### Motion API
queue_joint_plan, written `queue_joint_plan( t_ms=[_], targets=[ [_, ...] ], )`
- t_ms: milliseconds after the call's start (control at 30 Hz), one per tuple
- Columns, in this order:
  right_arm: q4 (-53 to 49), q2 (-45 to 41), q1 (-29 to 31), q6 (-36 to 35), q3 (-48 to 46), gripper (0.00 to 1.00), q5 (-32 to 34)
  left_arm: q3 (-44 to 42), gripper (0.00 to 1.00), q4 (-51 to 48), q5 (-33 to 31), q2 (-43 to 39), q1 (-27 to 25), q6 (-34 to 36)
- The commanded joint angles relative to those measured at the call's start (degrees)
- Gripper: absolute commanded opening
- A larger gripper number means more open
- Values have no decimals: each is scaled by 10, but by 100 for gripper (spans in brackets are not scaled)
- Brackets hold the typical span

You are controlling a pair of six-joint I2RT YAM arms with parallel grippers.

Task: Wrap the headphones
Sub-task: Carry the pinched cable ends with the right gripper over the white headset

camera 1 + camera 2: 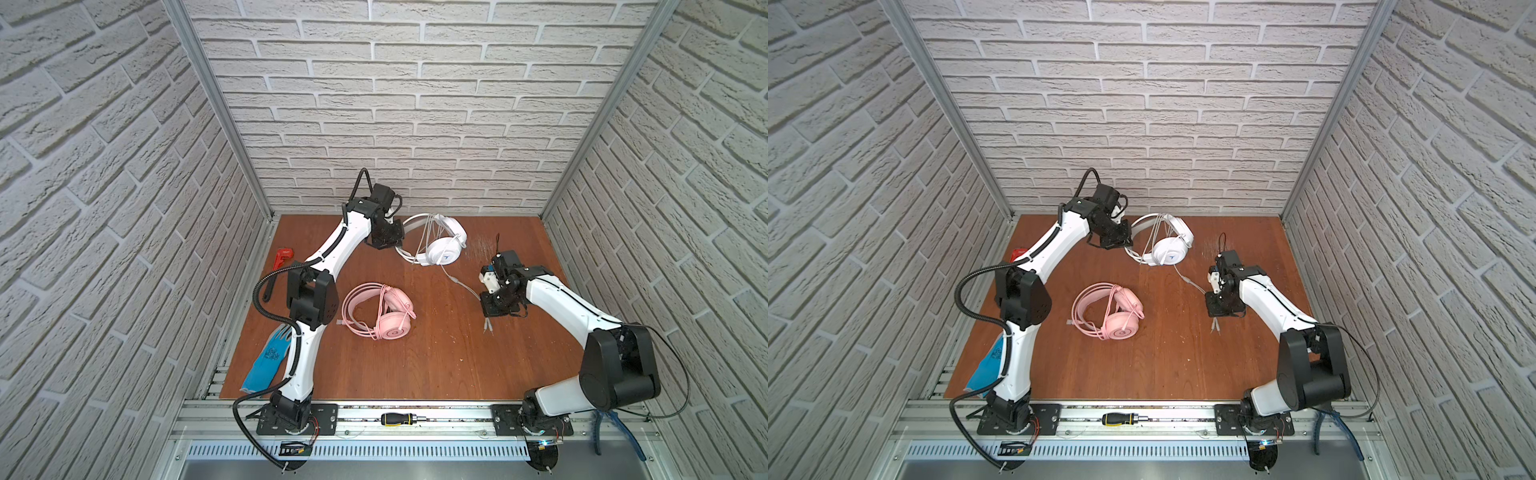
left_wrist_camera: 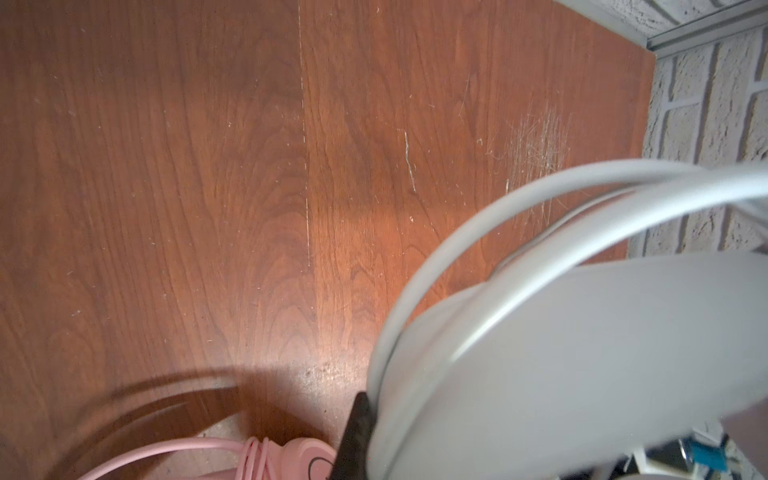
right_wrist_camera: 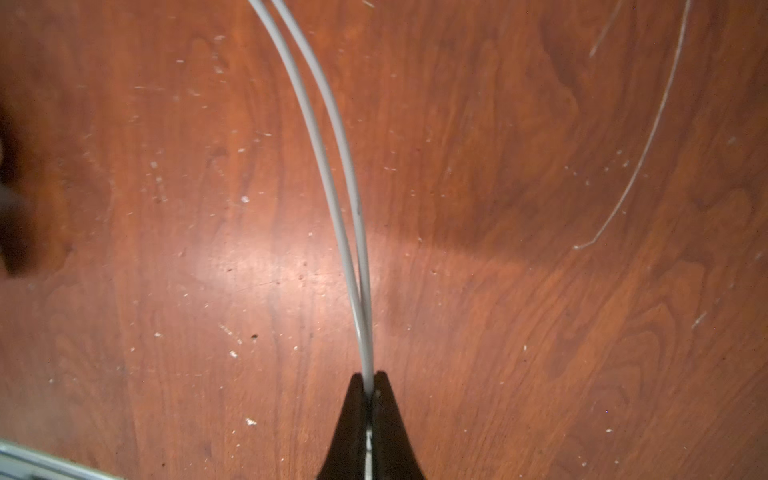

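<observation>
Pink headphones [image 1: 380, 309] lie centre frame on the wooden counter [image 1: 415, 365], their cable apparently already coiled round them. White headphones [image 1: 444, 249] sit upper centre with a few loops wound on, and the left hand [image 1: 395, 243] pinches their headband. Right of centre, the right hand [image 3: 370, 386] grips the white cable [image 3: 332, 166], whose tail looks left to wind.

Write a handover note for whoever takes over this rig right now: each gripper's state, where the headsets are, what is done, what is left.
Left gripper: shut on the headband of the white headset, at the back of the table.
Right gripper: shut on the white cable near its plug end.
Pink headset: lies mid-table, with its cable apparently wound around it.
Done: pink, it seems; a few white loops hang over the headband.
Left: wind the rest of the white cable, then set the headset down.
</observation>
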Motion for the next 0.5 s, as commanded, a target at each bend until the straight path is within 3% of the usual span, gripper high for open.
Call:
queue_joint_plan(
  t_ms=[0,133,467],
  targets=[
    [-21,-24,33,-37,22,6,-18,7,0,39,-3,-23,4,-33],
    [-49,-49,75,-81,35,6,-4,34,0,13,-23,-2,3,-35],
    [-76,-103,119,-164,75,6,-45,63,0,-27,-84,26,0,-28]
  ],
)
